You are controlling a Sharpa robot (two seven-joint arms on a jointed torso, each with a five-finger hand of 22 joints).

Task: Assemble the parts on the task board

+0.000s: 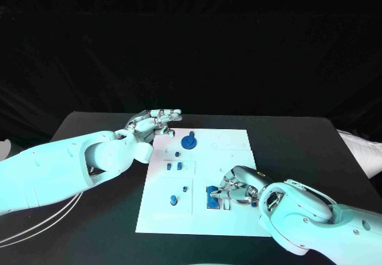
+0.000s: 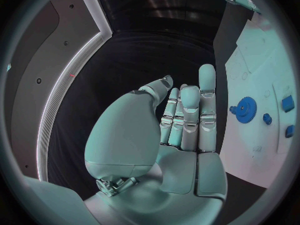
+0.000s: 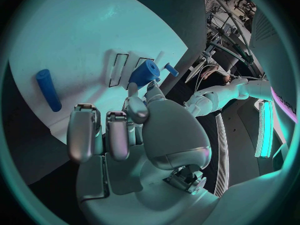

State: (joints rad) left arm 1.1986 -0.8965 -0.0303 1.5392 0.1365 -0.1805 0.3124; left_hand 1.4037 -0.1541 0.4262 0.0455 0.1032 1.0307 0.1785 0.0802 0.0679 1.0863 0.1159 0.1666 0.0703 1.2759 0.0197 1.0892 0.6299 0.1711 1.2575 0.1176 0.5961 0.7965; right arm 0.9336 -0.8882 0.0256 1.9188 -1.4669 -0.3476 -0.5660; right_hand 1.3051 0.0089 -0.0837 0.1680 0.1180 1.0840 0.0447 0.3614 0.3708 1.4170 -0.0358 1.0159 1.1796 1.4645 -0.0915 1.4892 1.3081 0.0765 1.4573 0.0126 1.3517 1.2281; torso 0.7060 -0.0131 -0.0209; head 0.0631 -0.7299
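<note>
The task board lies in the middle of the black table, and the step in hand looks like the seating of a blue block near the board's near edge. The right hand rests over that spot, and in the right wrist view a fingertip rests against a blue block just beside the outlined slots, so I judge it to be letting go of this part. A blue rod lies loose on the board, apart from the hand. The next move probably calls for lining the block up with its slot and pressing it down squarely; a tilt could jam it. Toward the board's far edge stands a blue gear, and smaller blue pieces sit between it and the block. The left hand hovers just beyond the board's far left corner, fingers straight and holding nothing. Black cloth hangs behind the table.
</note>
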